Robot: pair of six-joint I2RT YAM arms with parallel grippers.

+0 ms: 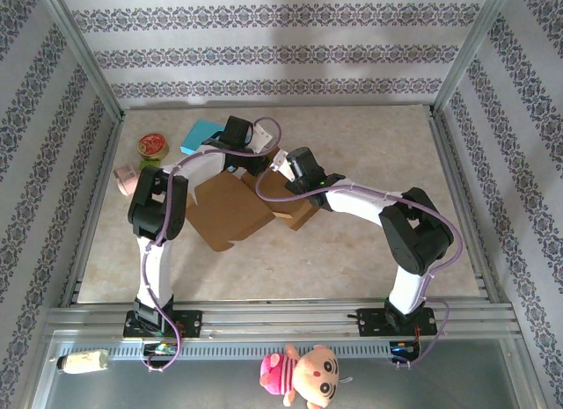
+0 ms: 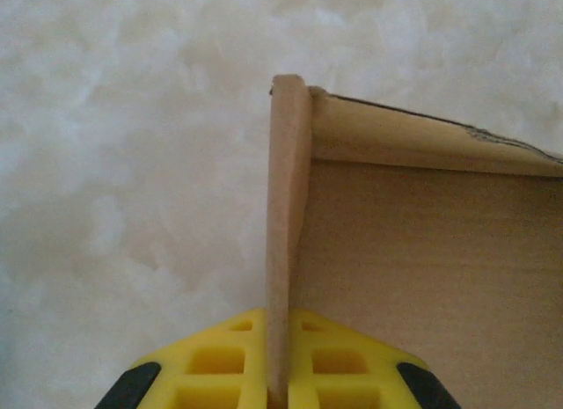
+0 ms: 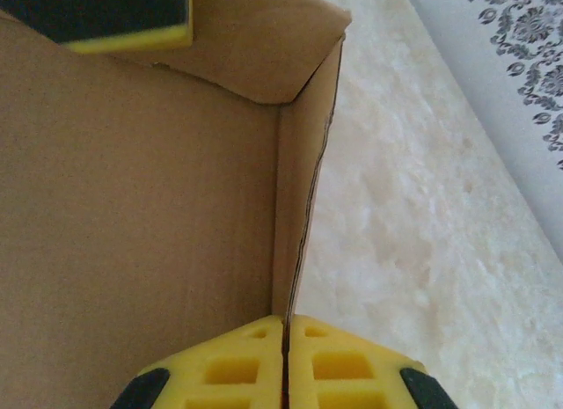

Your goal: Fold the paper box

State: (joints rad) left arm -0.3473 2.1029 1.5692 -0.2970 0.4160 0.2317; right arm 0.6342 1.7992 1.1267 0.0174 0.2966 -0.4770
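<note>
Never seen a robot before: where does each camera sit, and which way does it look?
Top: above and behind, looking down at the table; left arm and right arm meet at the box.
Left wrist: on that arm, looking along the left gripper, shut on a box wall.
Right wrist: likewise, right gripper shut on another wall.
Shared: all see the box.

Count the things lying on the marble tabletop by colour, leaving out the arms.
Brown: 1, the cardboard box
Blue: 1, a flat blue item
Pink: 1, a small pink item
Red and green: 1, a round item
Total: 4
</note>
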